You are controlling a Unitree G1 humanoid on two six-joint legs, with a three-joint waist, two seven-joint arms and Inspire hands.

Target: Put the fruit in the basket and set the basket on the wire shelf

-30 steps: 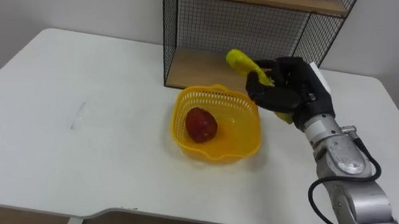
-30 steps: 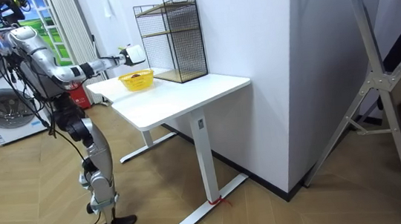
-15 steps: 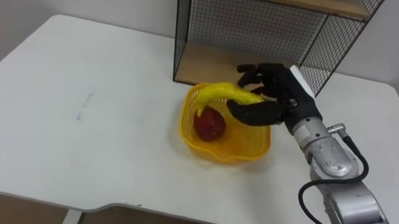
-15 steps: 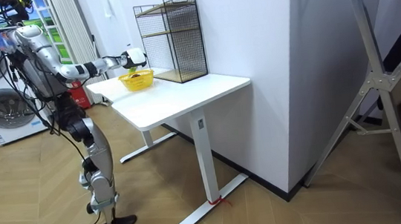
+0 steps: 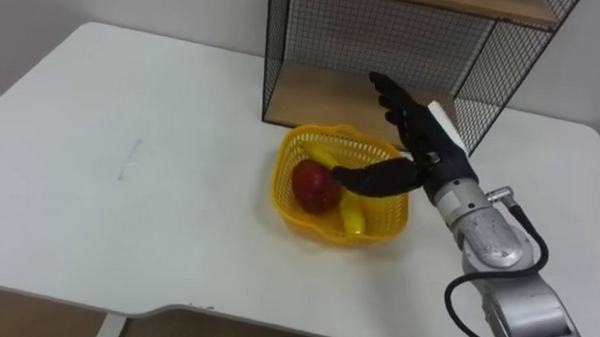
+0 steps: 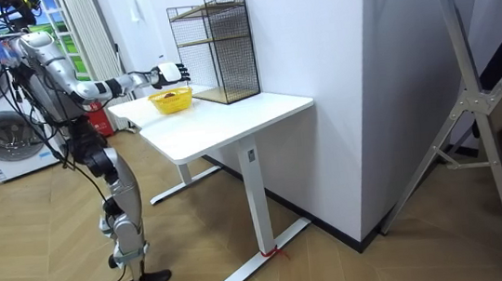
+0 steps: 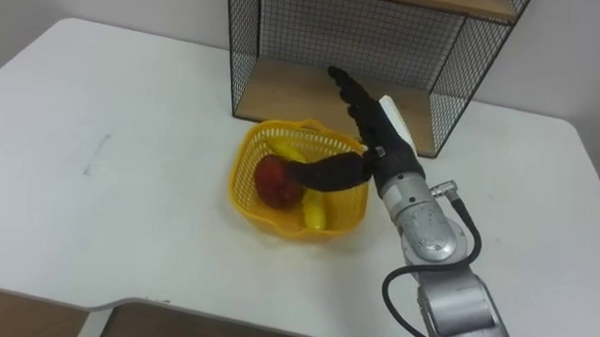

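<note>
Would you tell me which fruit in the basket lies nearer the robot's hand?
The yellow banana, lying under the thumb of the right hand; the red apple sits beyond it, farther left.

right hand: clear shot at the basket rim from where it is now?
Probably yes. The right hand hovers open at the right rim of the basket, thumb over the fruit, nothing between them; the wire shelf stands behind.
</note>
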